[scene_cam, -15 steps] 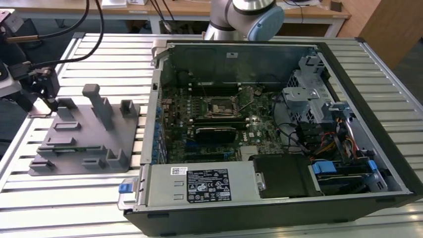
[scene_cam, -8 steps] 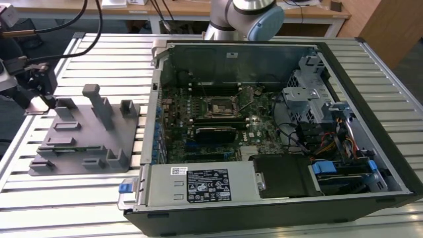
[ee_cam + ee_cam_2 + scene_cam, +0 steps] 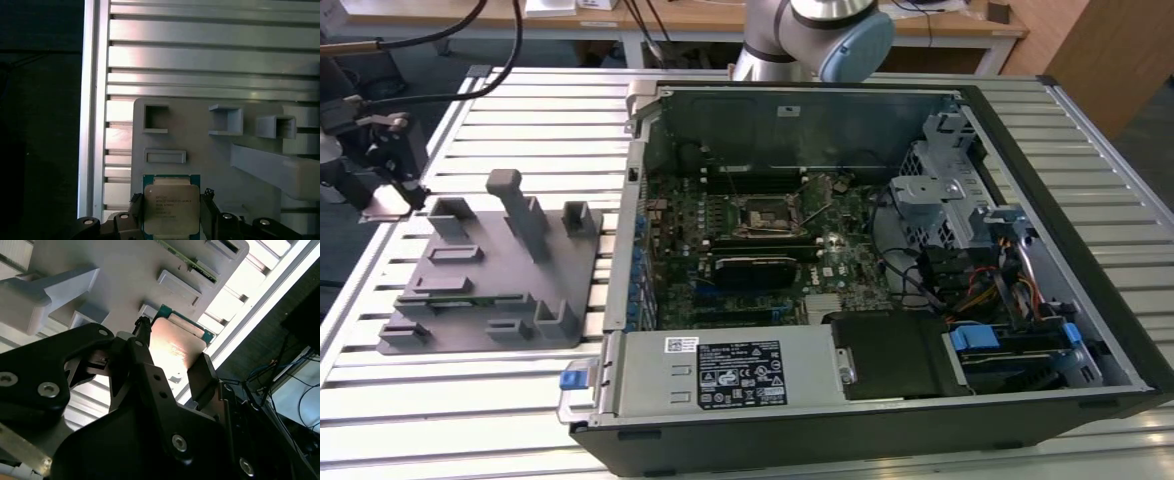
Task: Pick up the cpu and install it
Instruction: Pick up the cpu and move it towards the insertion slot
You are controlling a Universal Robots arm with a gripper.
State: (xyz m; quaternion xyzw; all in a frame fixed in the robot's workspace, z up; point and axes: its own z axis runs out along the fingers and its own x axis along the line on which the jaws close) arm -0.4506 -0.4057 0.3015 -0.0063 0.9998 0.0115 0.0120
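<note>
Exterior view: an open computer case (image 3: 881, 300) lies on its side on a slatted metal worktop (image 3: 520, 100). Its motherboard faces up, which leaves the socket (image 3: 761, 212) reachable from above. To the exterior view's left of the case sits a grey fixture (image 3: 480, 270) with moulded pockets and posts, evidently made to keep loose parts in known positions. The gripper (image 3: 383, 185) hangs over the far left corner of this fixture, well apart from the case. The arm (image 3: 814, 35) rises at the far side of the worktop, behind the case.

First wrist view: the cpu (image 3: 171, 202) lies flat with its silvery top towards the camera, a green rim showing along its far edge. It sits squarely between the jaws, one against each of two opposite sides. Gripping by the edges keeps the top and the contact face untouched and the chip level. Beyond it are empty rectangular pockets in the fixture (image 3: 200, 150).

Second wrist view: the same hold seen from the side, with one of the fingers (image 3: 142, 337) at one edge of the chip and a broader pad at the other.

Finding: the jaws are clamped on the cpu. The chip has cleared its pocket. It is over the fixture's corner, and the socket in the case has not yet received it
</note>
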